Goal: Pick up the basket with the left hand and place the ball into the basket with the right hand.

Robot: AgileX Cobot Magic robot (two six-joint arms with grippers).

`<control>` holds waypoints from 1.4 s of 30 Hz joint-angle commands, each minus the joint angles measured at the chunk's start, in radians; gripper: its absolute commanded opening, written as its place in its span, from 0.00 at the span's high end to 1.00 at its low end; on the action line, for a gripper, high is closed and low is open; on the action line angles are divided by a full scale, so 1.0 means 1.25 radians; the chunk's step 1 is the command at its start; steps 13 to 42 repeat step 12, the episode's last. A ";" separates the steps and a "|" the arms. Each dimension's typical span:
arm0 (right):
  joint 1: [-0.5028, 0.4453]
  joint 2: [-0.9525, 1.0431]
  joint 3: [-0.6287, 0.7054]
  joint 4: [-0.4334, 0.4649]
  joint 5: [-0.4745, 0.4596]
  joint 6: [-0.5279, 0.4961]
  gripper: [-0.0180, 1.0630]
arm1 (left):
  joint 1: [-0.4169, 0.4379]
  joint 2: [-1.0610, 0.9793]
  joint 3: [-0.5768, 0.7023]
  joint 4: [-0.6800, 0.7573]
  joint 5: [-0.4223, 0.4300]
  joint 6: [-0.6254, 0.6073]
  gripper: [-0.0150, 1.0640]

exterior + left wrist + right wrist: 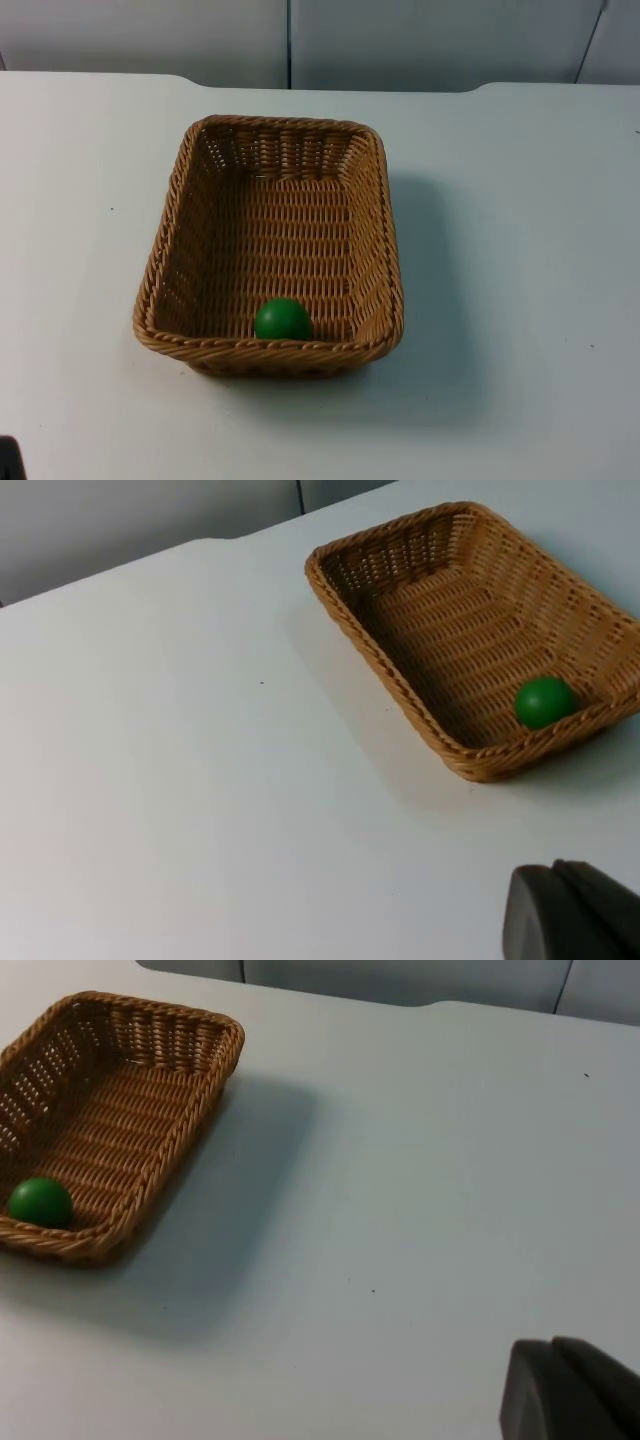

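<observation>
The green ball [282, 319] already lies inside the wicker basket [270, 130], against its near wall, and the basket stands flat on the white bench [520, 250], near the middle. Judged from this, the placing looks done and both arms wait, drawn back.

The left pincer [570, 915] hangs well off the basket's left side and the right pincer [570, 1390] well off its right; both are clenched on nothing.

Any further move should stay slow and high, since a knock on the rim could roll the ball.

Bare bench lies on all sides; the grey partition wall [400, 40] closes the far edge.
</observation>
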 commanded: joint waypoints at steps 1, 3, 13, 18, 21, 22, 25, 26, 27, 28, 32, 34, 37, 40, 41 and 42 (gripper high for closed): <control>0.002 -0.004 0.003 -0.003 0.000 0.001 0.99 | -0.001 -0.004 0.002 0.018 -0.007 0.000 0.99; 0.002 -0.004 0.003 -0.003 0.000 0.001 0.99 | -0.001 -0.004 0.002 0.018 -0.007 0.000 0.99; 0.002 -0.004 0.003 -0.003 0.000 0.001 0.99 | -0.001 -0.004 0.002 -0.007 -0.009 0.000 0.99; 0.002 -0.004 0.003 -0.003 0.000 0.001 0.99 | -0.001 -0.004 0.002 -0.007 -0.009 0.000 0.99; 0.002 -0.004 0.003 -0.003 0.000 0.001 0.99 | -0.001 -0.004 0.002 -0.007 -0.009 0.000 0.99; 0.002 -0.004 0.003 -0.003 0.000 0.001 0.99 | -0.001 -0.004 0.002 -0.007 -0.009 0.000 0.99; 0.002 -0.004 0.003 -0.003 0.000 0.001 0.99 | -0.001 -0.004 0.002 -0.007 -0.009 0.000 0.99; 0.002 -0.004 0.003 -0.003 0.000 0.001 0.99 | -0.001 -0.004 0.002 -0.007 -0.009 0.000 0.99; 0.002 -0.004 0.003 -0.003 0.000 0.001 0.99 | -0.001 -0.004 0.002 -0.007 -0.009 0.000 0.99; 0.002 -0.004 0.003 -0.003 0.000 0.001 0.99 | -0.001 -0.004 0.002 -0.007 -0.009 0.000 0.99; 0.002 -0.004 0.003 -0.003 0.000 0.001 0.99 | -0.001 -0.004 0.002 -0.007 -0.009 0.000 0.99; 0.002 -0.004 0.003 -0.003 0.000 0.001 0.99 | -0.001 -0.004 0.002 -0.007 -0.009 0.000 0.99; 0.002 -0.004 0.003 -0.003 0.000 0.001 0.99 | -0.001 -0.004 0.002 -0.007 -0.009 0.000 0.99; 0.002 -0.004 0.003 -0.003 0.000 0.001 0.99 | -0.001 -0.004 0.002 -0.007 -0.009 0.000 0.99; 0.002 -0.004 0.003 -0.003 0.000 0.001 0.99 | -0.001 -0.004 0.002 -0.007 -0.009 0.000 0.99; 0.002 -0.004 0.003 -0.003 0.000 0.001 0.99 | -0.001 -0.004 0.002 -0.007 -0.009 0.000 0.99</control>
